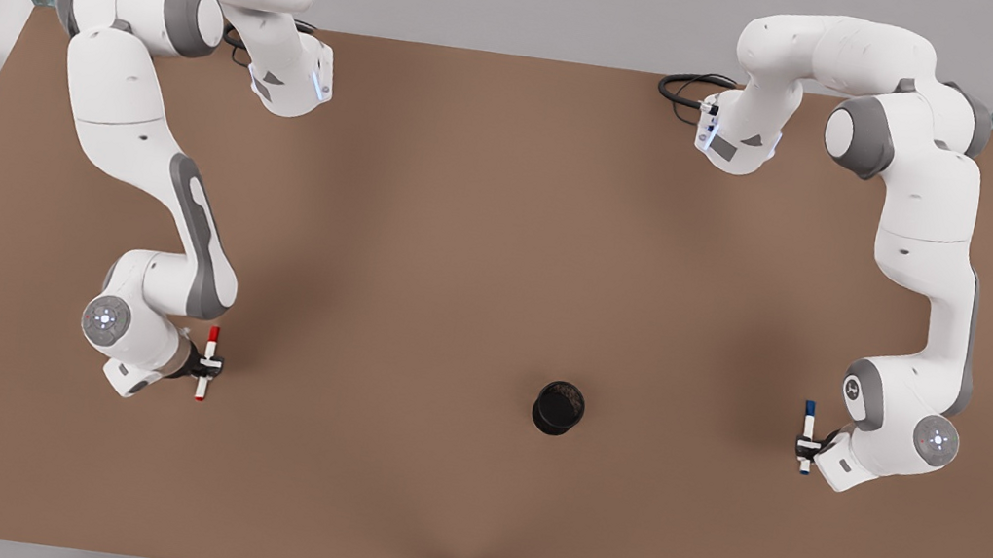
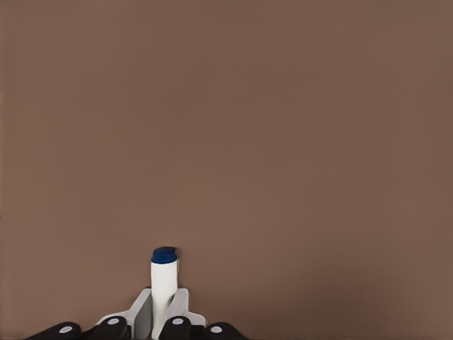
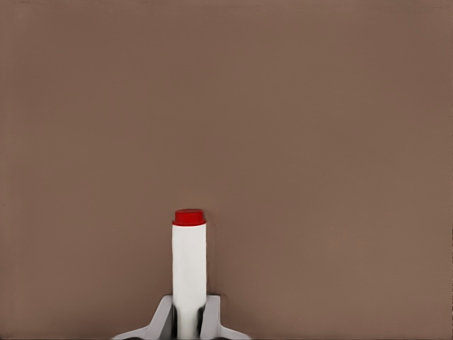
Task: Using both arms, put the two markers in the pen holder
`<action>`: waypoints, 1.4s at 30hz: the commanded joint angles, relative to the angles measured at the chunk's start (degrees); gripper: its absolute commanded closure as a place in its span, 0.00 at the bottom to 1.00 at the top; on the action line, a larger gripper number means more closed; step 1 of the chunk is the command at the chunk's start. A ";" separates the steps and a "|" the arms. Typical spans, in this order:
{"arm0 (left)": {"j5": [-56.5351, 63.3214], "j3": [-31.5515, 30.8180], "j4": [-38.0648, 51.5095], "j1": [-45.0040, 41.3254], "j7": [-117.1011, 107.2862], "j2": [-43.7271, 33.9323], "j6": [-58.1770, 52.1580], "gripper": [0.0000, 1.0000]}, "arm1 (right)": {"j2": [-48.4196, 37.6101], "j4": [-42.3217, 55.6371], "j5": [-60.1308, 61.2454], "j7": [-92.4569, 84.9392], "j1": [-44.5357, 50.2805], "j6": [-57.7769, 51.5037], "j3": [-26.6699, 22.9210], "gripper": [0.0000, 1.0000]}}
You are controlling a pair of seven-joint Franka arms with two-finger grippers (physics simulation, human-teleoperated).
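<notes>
Two markers held, one per arm, both well apart from the pen holder (image 1: 559,408), which stands alone on the brown table (image 1: 501,250) between them, nearer the front view's right. Red-capped marker (image 1: 207,363) pinched mid-barrel by the right gripper (image 1: 209,365), at the front view's left; in the right wrist view, white barrel and red end (image 3: 189,265) standing out from between closed fingers (image 3: 162,320). Blue-capped marker (image 1: 808,437) clamped the same way by the left gripper (image 1: 807,448), at the front view's right; in the left wrist view, blue end (image 2: 163,281) poking out between fingers (image 2: 180,310) shut around the barrel. Impossible to tell from these views whether either marker is lifted off the table or touching it.

Likely trouble from here:
- Slim round barrels held at one narrow point: prone to pivoting or sliding in the grip during a fast swing, arriving tilted at the cup.
- Small cup mouth, cup much shorter than a marker: slight misalignment means hitting the rim, tipping or shoving the light cup.
- Released too high or off vertical: marker bouncing out or toppling the cup.
- Both arms converging on one cup together: risk of grippers or wrists colliding; safer one after the other.
- Second marker blocked by the first one leaning across the opening.
</notes>
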 commanded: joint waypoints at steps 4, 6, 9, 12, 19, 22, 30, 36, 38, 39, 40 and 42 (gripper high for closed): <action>0.06 0.00 0.03 0.00 -2.66 -0.07 0.02 0.71 | -10.73 0.09 -0.80 1.91 -0.04 -8.41 5.31 0.78; 0.06 0.00 0.11 -0.09 -2.66 -0.07 0.02 0.73 | -16.19 0.01 -0.53 3.93 -0.13 -10.53 13.93 0.78; 0.06 0.00 0.20 -0.09 -2.40 -0.24 0.02 0.75 | -16.02 -0.87 -0.62 3.75 0.04 2.12 21.67 0.78; 0.06 0.00 0.20 0.00 -2.13 -0.33 0.02 0.77 | -10.31 -1.22 -0.62 3.84 6.72 21.89 23.25 0.78; -0.56 -1.14 0.11 0.35 3.93 -4.11 -2.26 0.77 | 10.44 30.24 -4.75 2.09 23.77 35.97 22.11 0.78; -6.09 -3.16 0.11 0.44 10.26 -7.18 -5.33 0.78 | 14.22 38.15 -4.84 0.77 28.87 37.99 20.53 0.78; -6.18 -8.70 0.55 0.00 9.37 -14.22 -17.55 0.78 | 23.62 47.20 -4.66 -0.73 37.14 42.47 14.91 0.77; -18.83 -10.72 1.78 0.70 35.82 -16.85 -25.37 0.79 | 28.46 47.29 -4.75 -0.73 42.06 48.71 6.64 0.77; -22.35 -10.72 3.01 1.84 42.15 -16.86 -27.83 0.79 | 28.63 47.29 -4.75 -0.73 42.23 48.71 6.73 0.77; -22.36 -10.81 3.37 1.85 43.92 -16.86 -28.19 0.79 | 28.81 47.29 -4.75 -0.82 43.11 48.62 5.94 0.77; -23.05 -10.81 3.45 1.85 44.88 -16.86 -28.54 0.79 | 28.81 47.29 -4.75 -0.82 44.25 48.62 4.98 0.77; -24.46 -10.81 3.80 2.02 51.30 -16.86 -28.89 0.79 | 29.25 47.29 -4.66 -0.73 45.66 48.62 3.39 0.77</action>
